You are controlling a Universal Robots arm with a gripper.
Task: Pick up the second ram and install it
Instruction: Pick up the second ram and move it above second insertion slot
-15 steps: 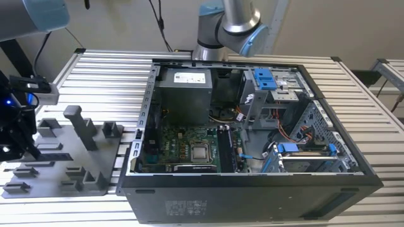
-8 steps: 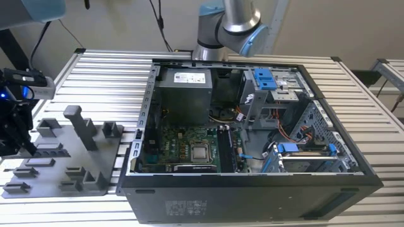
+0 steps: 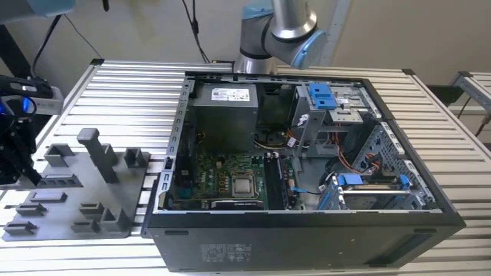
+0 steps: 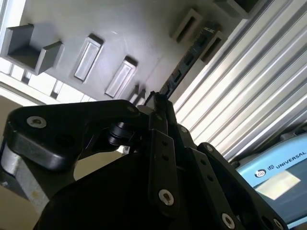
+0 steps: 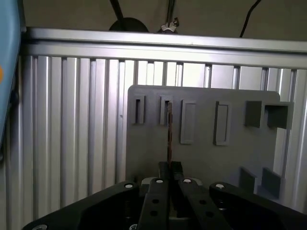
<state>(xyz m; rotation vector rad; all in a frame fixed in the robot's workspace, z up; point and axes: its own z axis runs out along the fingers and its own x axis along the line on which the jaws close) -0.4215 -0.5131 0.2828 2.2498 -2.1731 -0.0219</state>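
A slatted surface (image 3: 130, 86) carries an open computer case (image 3: 307, 241) toward the exterior view's right and a fixture plate (image 3: 69, 213) just beside it on the exterior view's left. The arm (image 3: 276, 29) rises behind the case. Inside the case, the motherboard (image 3: 230, 172) lies in front of the power supply (image 3: 222, 109), with the drive cage (image 3: 330, 103) to their right. Over the plate, the second ram (image 5: 169, 129) hangs clear of the slots, one end between the fingers of the claw (image 5: 170, 167).
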